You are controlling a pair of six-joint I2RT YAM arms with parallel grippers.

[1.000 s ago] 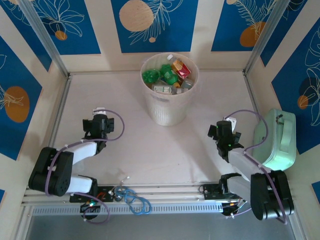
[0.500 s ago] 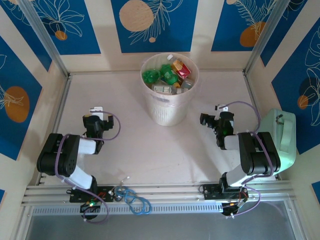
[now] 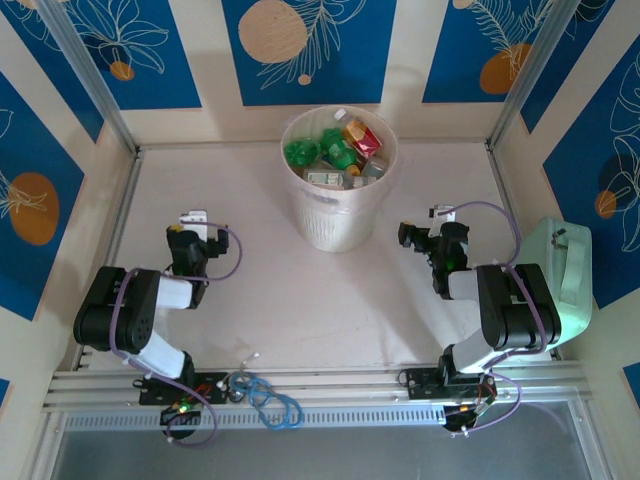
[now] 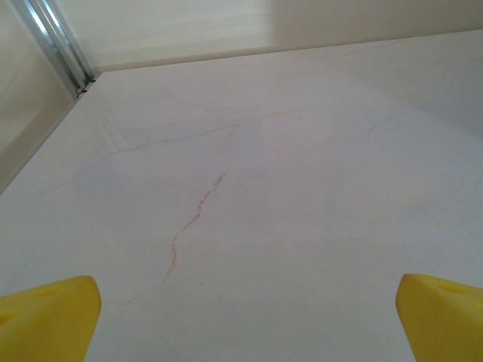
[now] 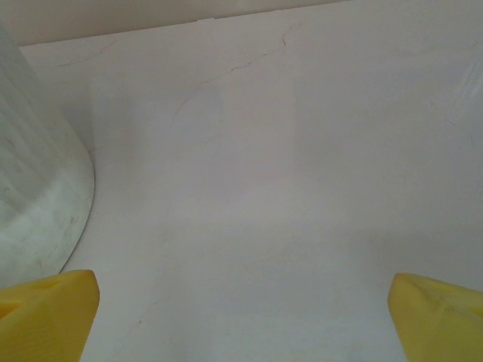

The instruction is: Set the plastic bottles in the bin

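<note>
Top external: the plastic bottles (image 3: 335, 150), green, clear and amber, lie heaped inside the tall, round, pale bin (image 3: 338, 228), so you can judge the task done; next, just park both arms. Left wrist: your left tool (image 4: 245, 324) gapes wide, empty, over smooth matte bench (image 4: 302, 188). Right wrist: the right tool (image 5: 241, 320) is equally wide and empty, beside the bin's base

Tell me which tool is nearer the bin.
Right. The right tool sits open off the bin's near right side; the left tool, also open, sits farther off to its near left.
</note>
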